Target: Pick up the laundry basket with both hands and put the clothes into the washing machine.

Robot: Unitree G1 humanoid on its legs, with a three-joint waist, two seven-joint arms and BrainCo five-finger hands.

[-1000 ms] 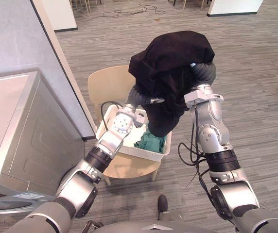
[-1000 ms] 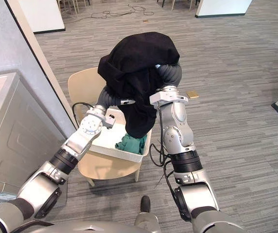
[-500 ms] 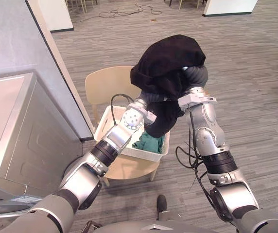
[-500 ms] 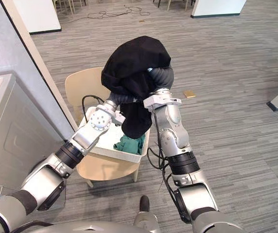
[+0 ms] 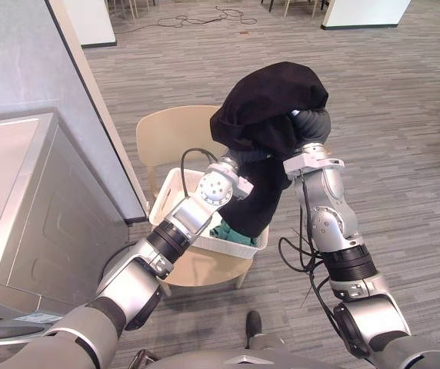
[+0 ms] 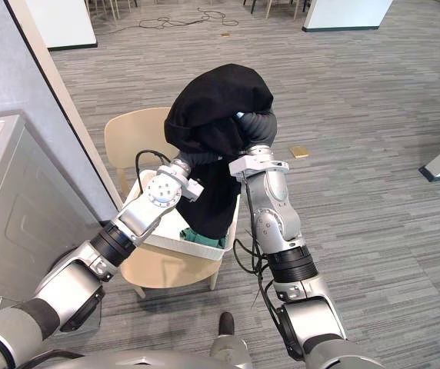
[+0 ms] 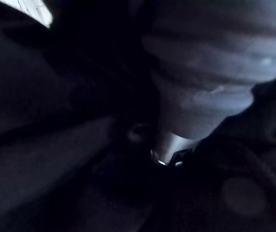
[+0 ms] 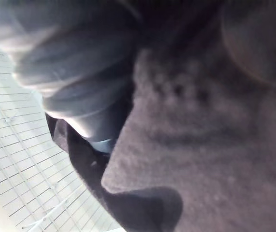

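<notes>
**Black garment lifted over the basket, basket itself not yet picked up**

Cloth hangs over both raised arms: a black garment (image 5: 274, 96) is bunched on top of the left hand (image 6: 191, 159) and the right hand (image 5: 312, 121). One long fold trails down into the laundry basket (image 5: 166, 198) below. The garment covers both hands, so I cannot tell whether either is clenched on it or merely carries it draped. Both wrist views look into dark fabric.

The white basket sits on the seat of a pale chair (image 5: 166, 134), with a green garment (image 5: 235, 233) lying at its near end. The washing machine (image 5: 20, 200) stands to the robot's left, well apart from the chair, and its opening cannot be seen from here.

The arms seem to be held high so that the garment's tail can clear the basket rim. That would mean clothes are being taken out piece by piece. The task, though, asks for the basket to be lifted with both hands.
</notes>
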